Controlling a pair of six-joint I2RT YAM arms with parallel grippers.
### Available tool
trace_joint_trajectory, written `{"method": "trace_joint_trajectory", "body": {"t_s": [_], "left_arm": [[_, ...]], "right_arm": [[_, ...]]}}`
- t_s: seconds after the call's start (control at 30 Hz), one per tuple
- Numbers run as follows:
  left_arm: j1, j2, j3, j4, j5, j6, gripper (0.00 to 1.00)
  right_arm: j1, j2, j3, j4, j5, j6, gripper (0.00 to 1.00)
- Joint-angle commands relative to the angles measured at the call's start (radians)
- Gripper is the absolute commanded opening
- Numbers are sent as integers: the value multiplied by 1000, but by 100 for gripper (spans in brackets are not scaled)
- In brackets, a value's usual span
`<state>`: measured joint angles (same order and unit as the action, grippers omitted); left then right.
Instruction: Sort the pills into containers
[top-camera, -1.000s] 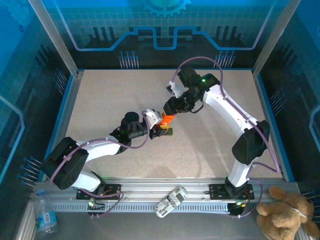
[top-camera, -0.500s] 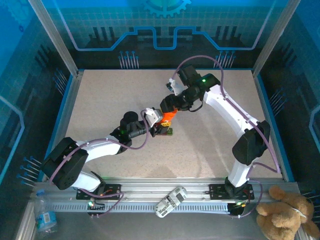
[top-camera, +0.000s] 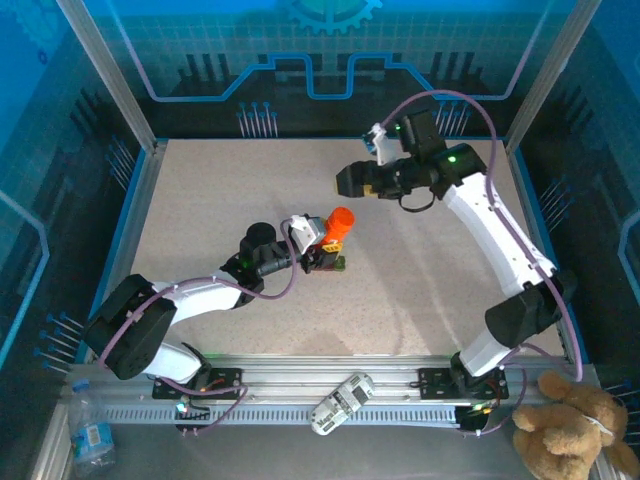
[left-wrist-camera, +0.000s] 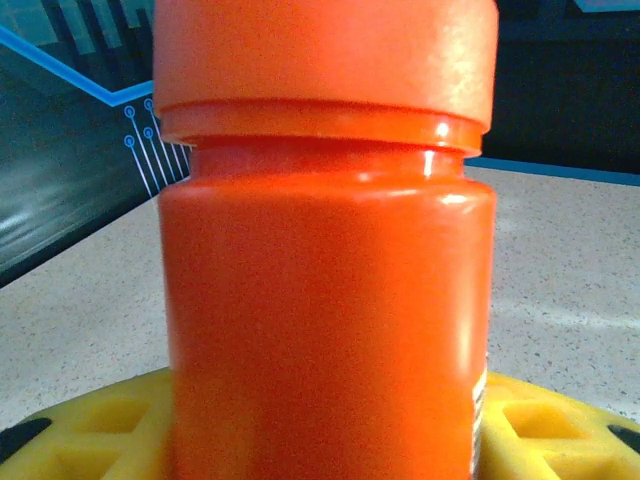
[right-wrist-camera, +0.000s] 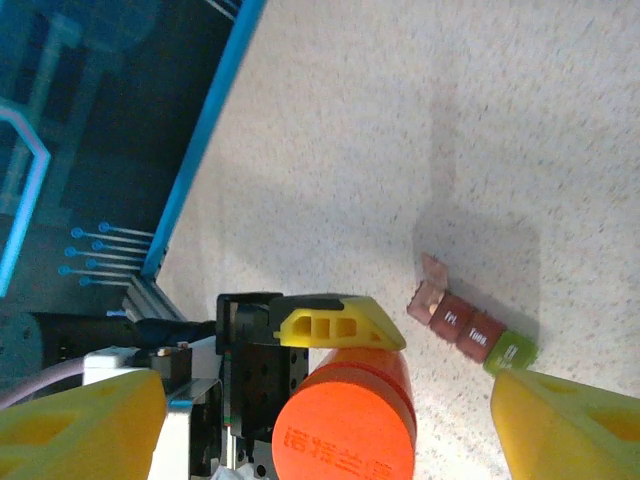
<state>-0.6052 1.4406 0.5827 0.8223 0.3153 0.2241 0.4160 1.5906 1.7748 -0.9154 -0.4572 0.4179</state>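
My left gripper (top-camera: 322, 252) is shut on the body of an orange pill bottle (top-camera: 339, 228), which stands upright with its cap on. In the left wrist view the bottle (left-wrist-camera: 325, 280) rises between the yellow fingertips (left-wrist-camera: 85, 425). The containers (top-camera: 338, 264), a dark red strip with a green end, lie on the table beside the bottle. In the right wrist view the strip (right-wrist-camera: 470, 330) has its end lid flipped up. My right gripper (top-camera: 346, 181) hangs open above and behind the bottle cap (right-wrist-camera: 345, 435), apart from it. The pills are hidden.
The tabletop (top-camera: 230, 190) is fenced by blue side rails and a dark back wall. On the front rail lies a white remote-like device (top-camera: 340, 403). A plush bear (top-camera: 575, 430) sits at the near right and a plastic bottle (top-camera: 90, 440) at the near left.
My right gripper has opened, let go of the bottle's top and pulled up and back to the right. The left arm and the bottle have stayed put.
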Motion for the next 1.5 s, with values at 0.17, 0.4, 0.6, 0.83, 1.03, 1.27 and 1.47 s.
{"method": "trace_joint_trajectory", "body": {"t_s": [0.17, 0.4, 0.6, 0.83, 1.03, 1.27, 1.47], "left_arm": [[-4, -49, 39, 37, 108, -89, 0], [-1, -45, 70, 25, 227, -199, 0], [4, -34, 92, 48, 292, -282, 0], [6, -36, 101, 34, 312, -300, 0], [6, -37, 101, 29, 314, -304, 0], [8, -36, 104, 28, 314, -303, 0], [8, -34, 107, 27, 315, -305, 0]], "right_arm": [[-50, -172, -155, 38, -16, -194, 84], [-37, -224, -199, -23, -67, -375, 85], [1, -188, -166, -58, -89, -416, 87], [47, -128, -115, -88, -69, -438, 88], [55, -98, -97, -93, -57, -431, 83], [58, -87, -97, -97, -74, -430, 74], [67, -85, -107, -100, -78, -429, 60]]}}
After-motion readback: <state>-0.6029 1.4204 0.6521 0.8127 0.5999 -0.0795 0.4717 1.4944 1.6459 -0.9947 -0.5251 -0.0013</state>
